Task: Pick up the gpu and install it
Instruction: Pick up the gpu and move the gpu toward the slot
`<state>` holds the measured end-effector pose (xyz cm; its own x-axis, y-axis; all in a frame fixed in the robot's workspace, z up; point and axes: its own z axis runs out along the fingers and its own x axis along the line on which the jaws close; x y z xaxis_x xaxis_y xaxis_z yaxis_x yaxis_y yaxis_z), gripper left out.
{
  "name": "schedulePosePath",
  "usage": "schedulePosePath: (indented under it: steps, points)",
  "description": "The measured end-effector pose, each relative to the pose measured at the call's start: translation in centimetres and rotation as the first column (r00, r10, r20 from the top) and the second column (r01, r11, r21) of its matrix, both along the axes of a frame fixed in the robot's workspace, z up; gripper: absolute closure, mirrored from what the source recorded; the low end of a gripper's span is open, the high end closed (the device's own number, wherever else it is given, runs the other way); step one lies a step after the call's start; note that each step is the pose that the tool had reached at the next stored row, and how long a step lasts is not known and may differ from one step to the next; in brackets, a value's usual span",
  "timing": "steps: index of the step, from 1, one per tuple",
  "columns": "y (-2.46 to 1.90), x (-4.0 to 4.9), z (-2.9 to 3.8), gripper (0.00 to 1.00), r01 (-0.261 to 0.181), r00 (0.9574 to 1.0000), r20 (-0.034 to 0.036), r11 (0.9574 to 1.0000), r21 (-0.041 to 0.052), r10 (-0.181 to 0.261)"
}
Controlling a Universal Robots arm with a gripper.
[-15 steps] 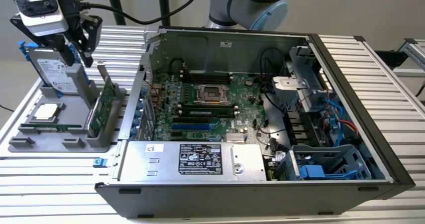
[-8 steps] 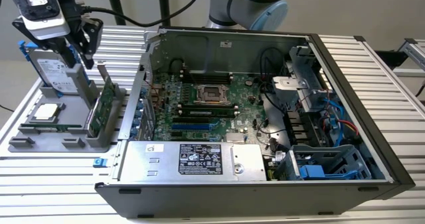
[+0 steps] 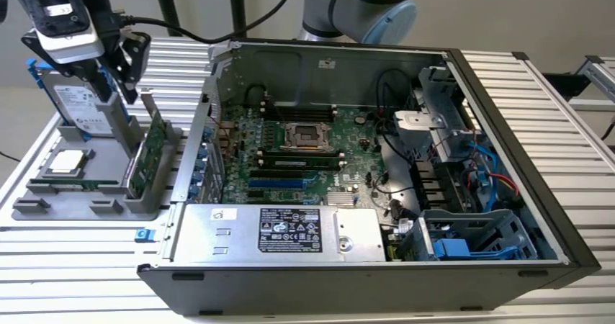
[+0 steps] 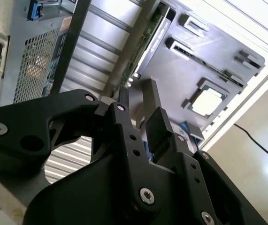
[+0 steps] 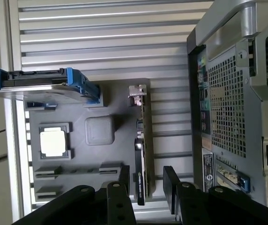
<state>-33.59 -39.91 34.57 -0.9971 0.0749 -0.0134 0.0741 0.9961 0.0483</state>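
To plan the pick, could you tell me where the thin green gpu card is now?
The gpu stands on edge in the grey holder tray at the exterior view's left, between the blue-framed silver hard drive and the open computer case.

1 gpu [image 3: 147, 151], 1 hard drive [image 3: 77, 104], 1 processor [image 3: 65, 162], 1 case [image 3: 336, 299]

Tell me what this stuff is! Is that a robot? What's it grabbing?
Yes, that is a robot arm. One picture comes from a camera off the arm; the other two from cameras riding near the arm's wrist. Its black pincer is open and holds nothing; it hangs over a grey holder. There the gpu, a green card, stands on edge beside a hard drive and a square chip. The big open box is a computer case.
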Motion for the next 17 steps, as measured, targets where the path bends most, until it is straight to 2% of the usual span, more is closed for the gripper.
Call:
schedulePosePath:
  steps: [17]
  points:
    - [0.00, 0.00, -1.62, 0.00, 0.000, 1.0000, -0.0010, 1.0000, 0.0000, 0.000]
